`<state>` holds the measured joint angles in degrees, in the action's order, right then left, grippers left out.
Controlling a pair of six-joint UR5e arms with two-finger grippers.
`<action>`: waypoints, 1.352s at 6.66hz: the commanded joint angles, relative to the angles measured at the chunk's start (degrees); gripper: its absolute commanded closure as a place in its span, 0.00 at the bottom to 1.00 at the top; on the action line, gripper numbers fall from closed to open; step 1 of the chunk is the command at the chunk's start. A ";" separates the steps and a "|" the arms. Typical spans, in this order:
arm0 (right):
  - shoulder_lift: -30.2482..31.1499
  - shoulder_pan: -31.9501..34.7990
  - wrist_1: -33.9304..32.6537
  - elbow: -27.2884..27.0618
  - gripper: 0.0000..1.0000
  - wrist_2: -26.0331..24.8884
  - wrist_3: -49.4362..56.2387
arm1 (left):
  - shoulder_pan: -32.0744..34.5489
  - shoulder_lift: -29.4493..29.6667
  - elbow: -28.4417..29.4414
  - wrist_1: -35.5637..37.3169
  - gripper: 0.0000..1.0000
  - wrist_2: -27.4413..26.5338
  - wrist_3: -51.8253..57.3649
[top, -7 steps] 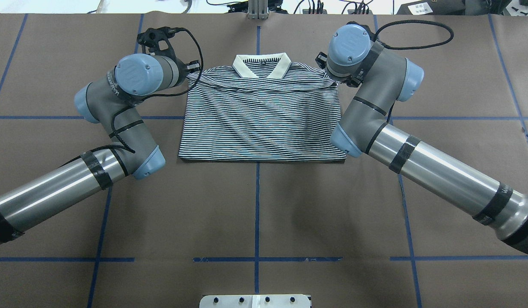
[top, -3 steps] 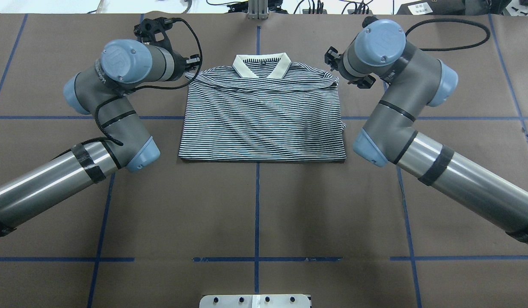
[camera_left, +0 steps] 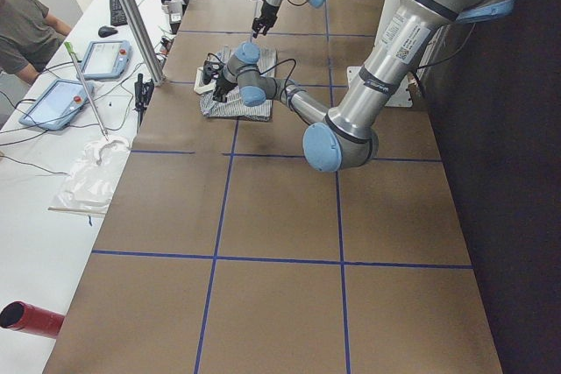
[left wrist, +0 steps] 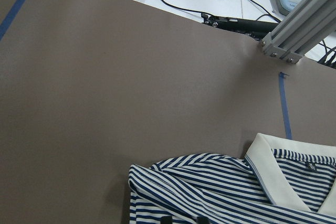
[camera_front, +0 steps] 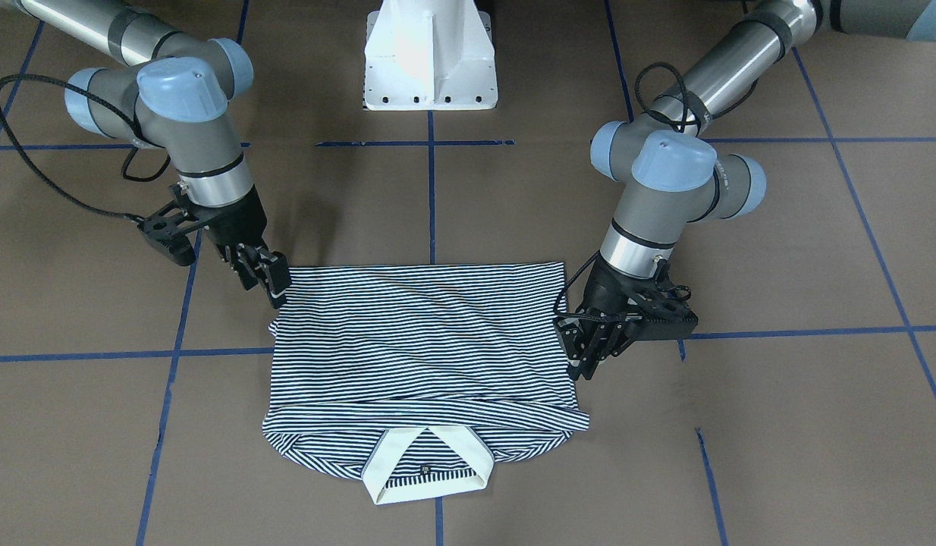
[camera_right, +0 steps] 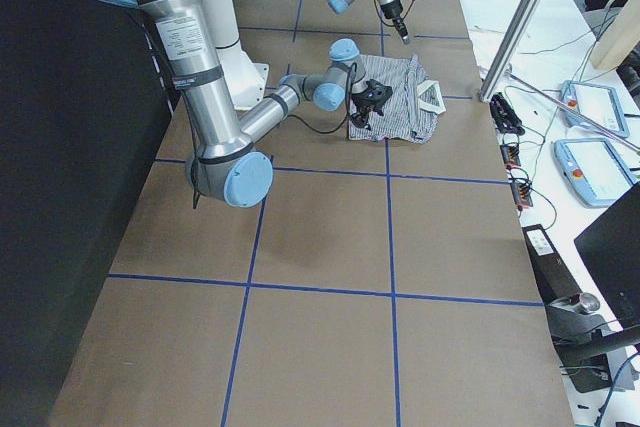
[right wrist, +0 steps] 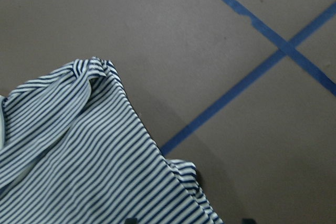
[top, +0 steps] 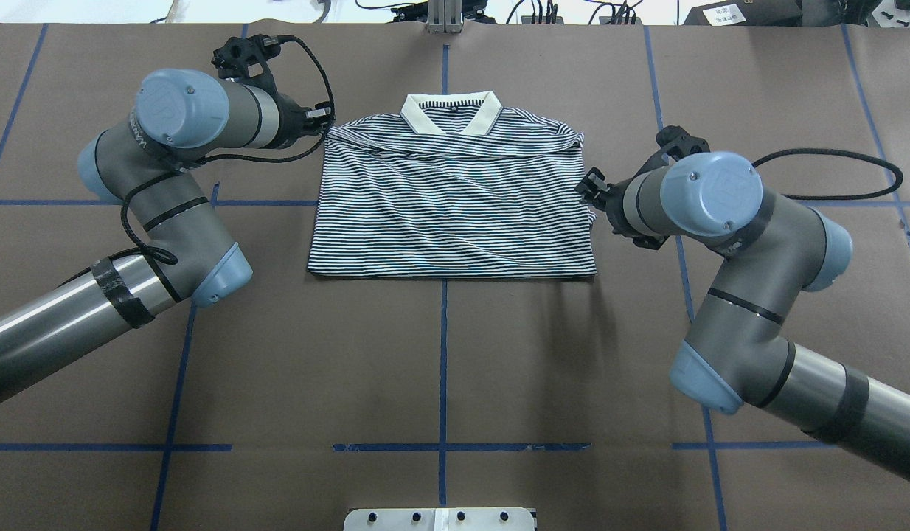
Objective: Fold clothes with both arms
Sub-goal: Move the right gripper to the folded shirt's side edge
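Shirt (top: 455,206) folded on table (top: 455,369) | left pincer (top: 322,122), right pincer (top: 589,193) flank it

Wrist views' bottom edges cut off the polo shirt (left wrist: 210,192).

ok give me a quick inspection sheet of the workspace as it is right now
surface: brown table with blue tape lines, flat.
job's things: striped shirt lies folded into a rectangle, collar at the far end, a few wrinkles.
clutter: nothing seen.
tools: left tool and right tool sit at opposite side edges of the shirt, jaws apart; neither seems to hold cloth.
cables: right cable loops wide off the wrist; left cable hangs close to the shirt's shoulder.
surroundings: white base; a seated person at a side bench with handheld controllers.
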<state>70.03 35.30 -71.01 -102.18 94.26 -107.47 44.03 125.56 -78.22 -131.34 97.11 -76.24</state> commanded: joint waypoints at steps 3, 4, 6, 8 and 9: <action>1.25 -5.67 -0.09 1.97 0.27 -2.59 -2.31 | -0.17 0.04 -0.26 0.03 0.69 -0.26 -0.14; 0.81 -6.03 0.00 3.37 0.27 -2.77 -2.22 | -0.17 -0.05 -0.26 0.03 0.69 -0.26 -0.14; 0.81 -6.30 -0.09 3.48 0.40 -2.60 -2.04 | -0.26 -0.05 -0.26 0.03 0.68 -0.26 -0.14; 0.72 -6.30 -0.09 3.39 1.00 -2.51 -2.04 | -0.26 0.38 -0.44 0.21 0.68 -0.43 -0.31; 0.63 -6.30 -0.09 3.30 1.00 -2.51 -2.04 | -0.26 0.13 -0.44 0.12 0.68 -0.43 -0.23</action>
<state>70.72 29.01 -71.10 -98.80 91.73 -109.53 43.80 125.76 -78.60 -131.21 96.74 -76.47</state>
